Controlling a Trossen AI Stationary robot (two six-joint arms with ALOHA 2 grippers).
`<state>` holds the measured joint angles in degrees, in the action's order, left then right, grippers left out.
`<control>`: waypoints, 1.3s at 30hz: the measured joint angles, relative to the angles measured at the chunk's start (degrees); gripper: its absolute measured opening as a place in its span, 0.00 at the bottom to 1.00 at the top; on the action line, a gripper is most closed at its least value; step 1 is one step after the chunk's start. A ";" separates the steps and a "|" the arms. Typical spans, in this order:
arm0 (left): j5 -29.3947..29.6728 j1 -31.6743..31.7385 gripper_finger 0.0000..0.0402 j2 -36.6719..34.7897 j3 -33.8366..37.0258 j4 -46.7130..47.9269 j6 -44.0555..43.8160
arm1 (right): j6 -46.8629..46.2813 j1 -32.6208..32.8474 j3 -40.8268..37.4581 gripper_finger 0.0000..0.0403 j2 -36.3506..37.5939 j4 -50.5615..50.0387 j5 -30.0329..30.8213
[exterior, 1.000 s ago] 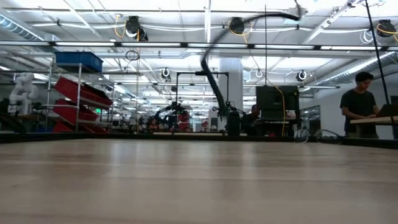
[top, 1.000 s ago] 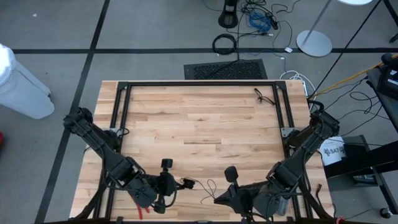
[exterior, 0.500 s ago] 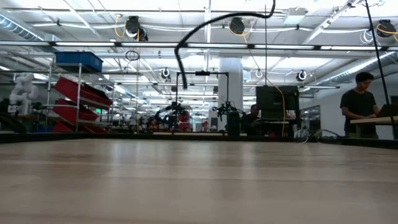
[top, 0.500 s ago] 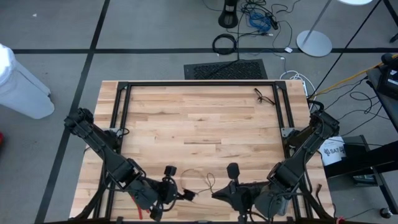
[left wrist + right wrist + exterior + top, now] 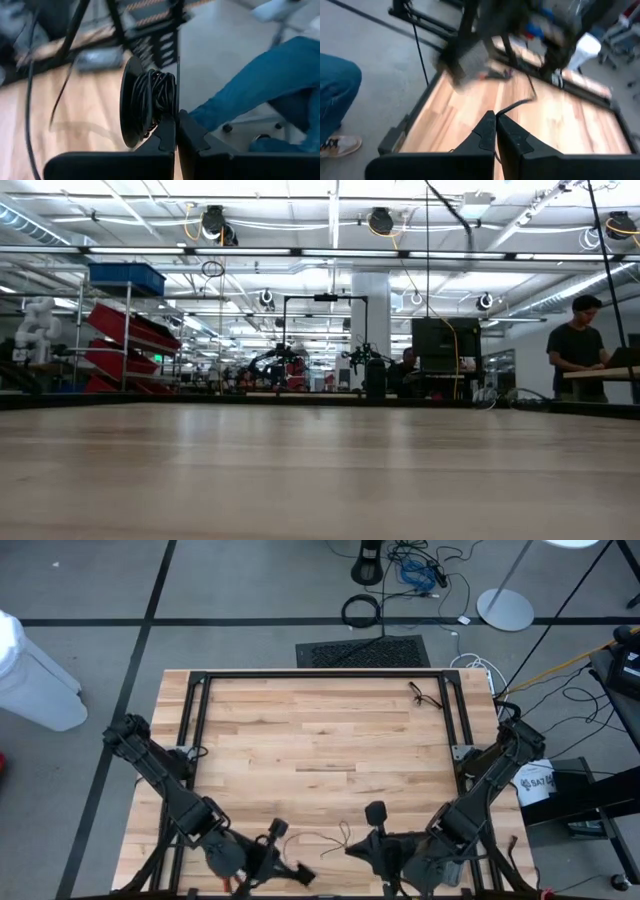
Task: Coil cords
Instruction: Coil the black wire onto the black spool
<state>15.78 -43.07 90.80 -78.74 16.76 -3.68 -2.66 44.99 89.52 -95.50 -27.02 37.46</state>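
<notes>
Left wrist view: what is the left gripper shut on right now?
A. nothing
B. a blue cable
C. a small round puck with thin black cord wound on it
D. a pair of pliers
C: the left gripper is shut on the round puck, with the thin black cord wound around it.

On the wooden table (image 5: pixel 320 730), the left gripper (image 5: pixel 290 868) is seen at seven o'clock and the right gripper (image 5: pixel 352 850) at six, with the thin cord (image 5: pixel 325 839) strung between them.
</notes>
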 joint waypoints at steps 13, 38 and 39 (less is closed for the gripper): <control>1.04 -3.02 0.01 -0.02 0.00 -17.90 21.60 | -5.68 -2.30 0.00 0.00 -2.37 -4.20 -9.62; 23.43 -5.02 0.01 -2.41 -0.04 -11.34 16.73 | -8.37 5.17 -0.02 0.00 -1.09 -4.05 -20.67; 23.53 -4.74 0.01 -2.67 -0.04 -10.57 15.99 | -8.48 5.46 -0.02 0.00 -1.09 -4.07 -20.67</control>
<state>39.31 -47.81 88.13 -78.78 6.19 12.31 -11.14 50.45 89.49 -96.60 -31.09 16.80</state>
